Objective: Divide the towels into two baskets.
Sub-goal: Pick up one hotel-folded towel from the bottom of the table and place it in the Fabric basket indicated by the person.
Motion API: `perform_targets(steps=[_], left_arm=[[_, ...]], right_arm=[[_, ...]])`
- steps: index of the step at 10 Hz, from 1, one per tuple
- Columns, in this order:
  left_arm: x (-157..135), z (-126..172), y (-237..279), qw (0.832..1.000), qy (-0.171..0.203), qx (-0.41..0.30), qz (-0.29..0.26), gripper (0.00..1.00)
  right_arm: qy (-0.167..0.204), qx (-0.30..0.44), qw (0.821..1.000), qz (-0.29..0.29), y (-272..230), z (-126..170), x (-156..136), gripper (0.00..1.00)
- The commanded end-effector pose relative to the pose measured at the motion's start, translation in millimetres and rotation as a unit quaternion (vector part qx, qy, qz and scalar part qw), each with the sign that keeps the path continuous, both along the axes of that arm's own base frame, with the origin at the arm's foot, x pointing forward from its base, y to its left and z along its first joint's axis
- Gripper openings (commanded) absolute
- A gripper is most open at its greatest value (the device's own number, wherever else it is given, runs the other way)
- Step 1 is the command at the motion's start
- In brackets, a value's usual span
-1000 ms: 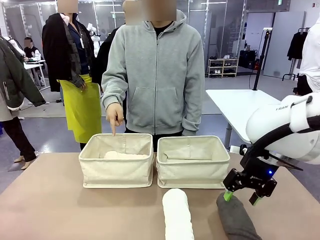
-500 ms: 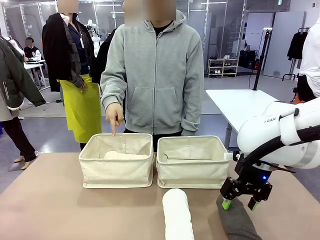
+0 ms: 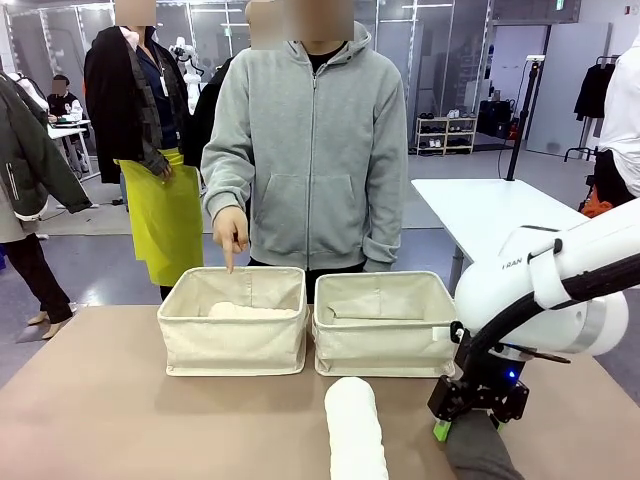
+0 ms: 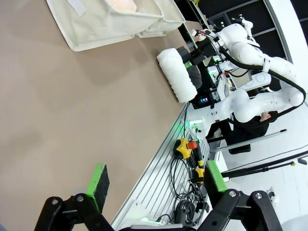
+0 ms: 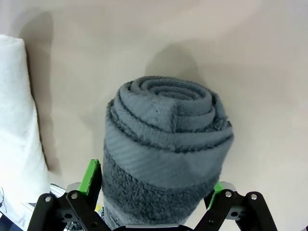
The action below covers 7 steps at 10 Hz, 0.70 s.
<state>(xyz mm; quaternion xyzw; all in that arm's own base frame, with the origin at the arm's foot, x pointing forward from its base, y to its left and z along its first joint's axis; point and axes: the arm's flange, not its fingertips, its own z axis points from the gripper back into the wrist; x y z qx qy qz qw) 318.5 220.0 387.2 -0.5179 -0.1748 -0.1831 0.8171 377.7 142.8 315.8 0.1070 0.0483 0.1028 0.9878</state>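
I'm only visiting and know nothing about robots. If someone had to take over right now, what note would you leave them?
Left tool: open, empty, hovering over the table.
Right tool: open, fingers either side of the grey towel, which lies on the table.
White towel: on the table beside the grey one, in front of the baskets.
Left basket: holds a pale towel; a person's hand points into it.
Right basket: contents unclear.
Done: at least one towel is in a basket.
Left: the grey and white towels.
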Motion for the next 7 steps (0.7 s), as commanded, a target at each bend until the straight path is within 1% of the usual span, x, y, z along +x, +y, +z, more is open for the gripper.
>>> perform_targets(steps=[1, 2, 3, 4, 5, 6, 7], left_arm=[[-3.2, 3.7, 2.3, 1.000, 0.001, 0.003, 0.000, 1.00], [-3.2, 3.7, 2.3, 1.000, 0.001, 0.003, 0.000, 1.00], [-3.2, 3.7, 2.3, 1.000, 0.001, 0.003, 0.000, 1.00], [-3.2, 3.7, 2.3, 1.000, 0.001, 0.003, 0.000, 1.00], [-3.2, 3.7, 2.3, 1.000, 0.001, 0.003, 0.000, 1.00], [-3.2, 3.7, 2.3, 1.000, 0.001, 0.003, 0.000, 1.00], [-3.2, 3.7, 2.3, 1.000, 0.001, 0.003, 0.000, 1.00]], right_arm=[[-0.006, -0.020, 1.000, 0.004, -0.8, -13.4, -35.3, 0.98], [-0.005, -0.023, 1.000, 0.008, -1.6, -12.4, -35.7, 0.84], [-0.005, -0.024, 1.000, 0.009, -2.7, -11.5, -35.6, 0.78], [-0.004, -0.024, 1.000, 0.009, -3.8, -10.3, -35.3, 0.64], [-0.004, -0.025, 1.000, 0.010, -4.2, -9.3, -35.2, 0.58], [-0.006, -0.024, 1.000, 0.011, -4.3, -6.4, -34.7, 0.66], [-0.008, -0.023, 1.000, 0.011, -4.5, -3.0, -34.0, 0.38]])
